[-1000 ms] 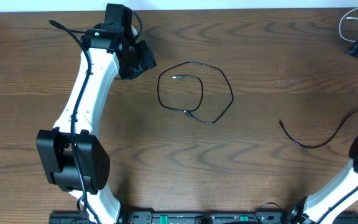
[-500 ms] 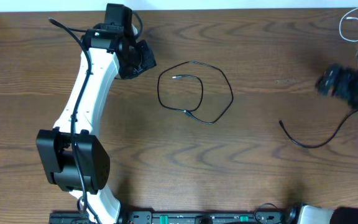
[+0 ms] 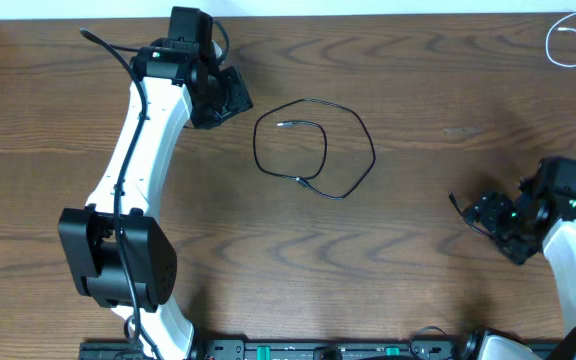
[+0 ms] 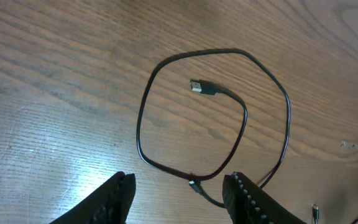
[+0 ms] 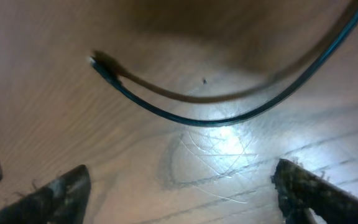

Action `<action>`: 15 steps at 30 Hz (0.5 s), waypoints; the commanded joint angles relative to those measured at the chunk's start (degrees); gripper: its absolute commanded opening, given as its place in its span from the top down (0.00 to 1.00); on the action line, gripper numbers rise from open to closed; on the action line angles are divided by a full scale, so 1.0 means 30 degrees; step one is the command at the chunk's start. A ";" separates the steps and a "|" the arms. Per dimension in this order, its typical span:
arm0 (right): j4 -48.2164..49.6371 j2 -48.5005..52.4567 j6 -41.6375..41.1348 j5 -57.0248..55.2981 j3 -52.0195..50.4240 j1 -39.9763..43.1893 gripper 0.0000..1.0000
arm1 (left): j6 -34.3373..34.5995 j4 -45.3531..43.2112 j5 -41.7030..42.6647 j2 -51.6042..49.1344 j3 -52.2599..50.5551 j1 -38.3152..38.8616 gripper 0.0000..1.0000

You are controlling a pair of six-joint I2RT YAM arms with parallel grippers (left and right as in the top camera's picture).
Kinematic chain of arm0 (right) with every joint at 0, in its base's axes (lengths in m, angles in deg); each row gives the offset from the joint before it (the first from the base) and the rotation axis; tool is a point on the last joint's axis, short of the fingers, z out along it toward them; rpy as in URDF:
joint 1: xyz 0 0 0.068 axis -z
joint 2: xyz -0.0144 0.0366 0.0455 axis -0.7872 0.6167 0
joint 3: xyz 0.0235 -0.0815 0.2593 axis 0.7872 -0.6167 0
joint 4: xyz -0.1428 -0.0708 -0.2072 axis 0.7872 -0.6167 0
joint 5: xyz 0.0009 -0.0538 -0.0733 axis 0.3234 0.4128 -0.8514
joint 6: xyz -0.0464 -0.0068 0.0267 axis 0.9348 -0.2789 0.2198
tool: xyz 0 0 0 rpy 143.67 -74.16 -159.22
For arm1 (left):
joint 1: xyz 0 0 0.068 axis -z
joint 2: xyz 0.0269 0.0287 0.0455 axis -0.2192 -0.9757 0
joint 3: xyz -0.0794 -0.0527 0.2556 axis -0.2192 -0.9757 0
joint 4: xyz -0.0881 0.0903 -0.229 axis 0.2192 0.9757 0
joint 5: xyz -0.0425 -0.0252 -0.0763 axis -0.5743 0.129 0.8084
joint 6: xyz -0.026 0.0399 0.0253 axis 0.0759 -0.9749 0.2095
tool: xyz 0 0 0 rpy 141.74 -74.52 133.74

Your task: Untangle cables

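The black cable [image 3: 257, 145] lies in a loose double loop on the wooden table [image 3: 408, 270] at centre. In the left wrist view its loop [image 4: 140, 127] and both plug ends show. My left gripper [image 3: 233, 96] is open just left of the loop and holds nothing; its fingers [image 4: 182, 200] hover at the loop's near edge. The white cable [image 3: 550, 40] lies coiled at the far right corner. My right gripper [image 3: 490, 214] is open and empty at the right middle; its fingers [image 5: 188, 194] show low over the table.
A dark cord with a free plug end [image 5: 197, 118] curves across the table just beyond my right fingers; its tip [image 3: 453, 200] shows left of the right gripper. The left arm [image 3: 133, 170] spans the left side.
My right arm has swung from the far right corner, by the white cable, down to the right middle. The white cable stays at the corner. The left arm and black cable have not moved.
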 commanded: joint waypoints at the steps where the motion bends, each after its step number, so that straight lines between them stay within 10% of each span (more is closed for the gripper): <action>1: 0.0648 -0.0087 -0.5989 0.0051 -0.0656 0.0058 0.28 | -0.0160 0.0073 -0.0255 -0.0146 -0.0197 -0.0036 0.48; 6: 0.0554 -0.0087 -1.2400 -0.3118 -0.1472 0.0058 0.23 | -0.0160 0.0204 -0.0255 -0.0146 -0.0197 -0.0036 0.46; 15: 0.2958 -0.0080 -1.3274 -0.5625 -0.2280 0.0058 0.37 | -0.0160 0.0197 -0.0255 -0.0146 -0.0197 -0.0036 0.46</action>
